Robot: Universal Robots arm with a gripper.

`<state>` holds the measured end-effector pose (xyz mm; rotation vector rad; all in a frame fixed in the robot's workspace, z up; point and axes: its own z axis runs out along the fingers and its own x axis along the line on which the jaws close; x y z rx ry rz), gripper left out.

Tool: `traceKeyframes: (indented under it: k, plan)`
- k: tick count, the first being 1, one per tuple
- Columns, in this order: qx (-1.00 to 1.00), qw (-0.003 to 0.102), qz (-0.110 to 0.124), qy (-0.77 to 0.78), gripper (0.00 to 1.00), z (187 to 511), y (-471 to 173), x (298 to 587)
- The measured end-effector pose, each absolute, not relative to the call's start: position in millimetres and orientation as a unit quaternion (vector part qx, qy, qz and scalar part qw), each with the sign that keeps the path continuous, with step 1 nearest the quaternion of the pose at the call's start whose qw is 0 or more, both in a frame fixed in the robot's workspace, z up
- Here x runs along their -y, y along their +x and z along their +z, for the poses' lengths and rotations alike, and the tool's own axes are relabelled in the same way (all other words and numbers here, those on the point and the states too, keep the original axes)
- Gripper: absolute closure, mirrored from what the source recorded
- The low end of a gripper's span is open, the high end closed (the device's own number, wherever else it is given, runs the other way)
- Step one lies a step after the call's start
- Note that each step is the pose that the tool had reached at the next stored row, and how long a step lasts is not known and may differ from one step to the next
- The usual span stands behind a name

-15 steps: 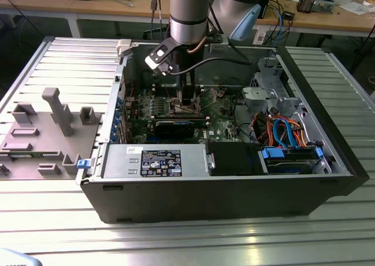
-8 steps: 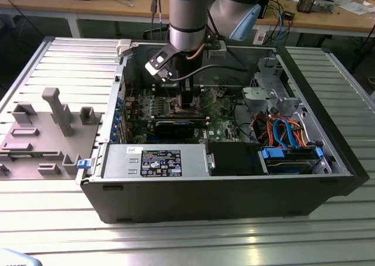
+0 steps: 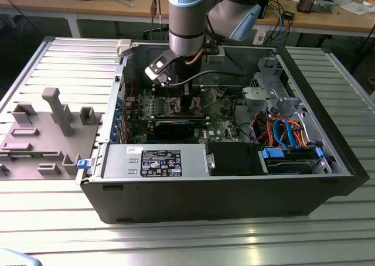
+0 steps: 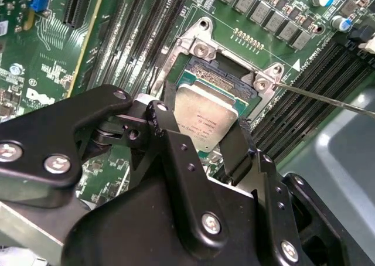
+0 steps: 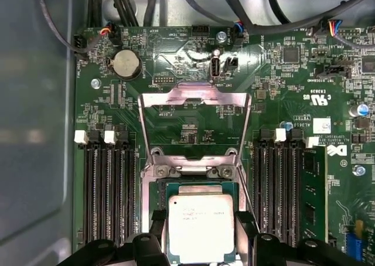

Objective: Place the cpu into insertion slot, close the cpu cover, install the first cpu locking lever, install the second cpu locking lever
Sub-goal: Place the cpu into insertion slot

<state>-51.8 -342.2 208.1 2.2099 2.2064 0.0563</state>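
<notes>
Second wrist view: tool (image 4: 199, 125) is clamped on the chip (image 4: 208, 116) from two sides, right over the socket (image 4: 220, 77). In the first wrist view the cover (image 5: 193, 95) is flipped up.

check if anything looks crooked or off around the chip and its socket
Nothing stands out. The chip sits square with the socket, clamped at its sides by the gripper, and the cover stands flipped up, open, and looks straight.
</notes>
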Motion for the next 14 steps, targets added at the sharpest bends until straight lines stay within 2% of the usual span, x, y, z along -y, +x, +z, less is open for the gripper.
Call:
traceKeyframes:
  k: [14]
  plan:
    - [-0.701,0.009,0.018,0.713,0.45,198.1,-55.7,336.5]
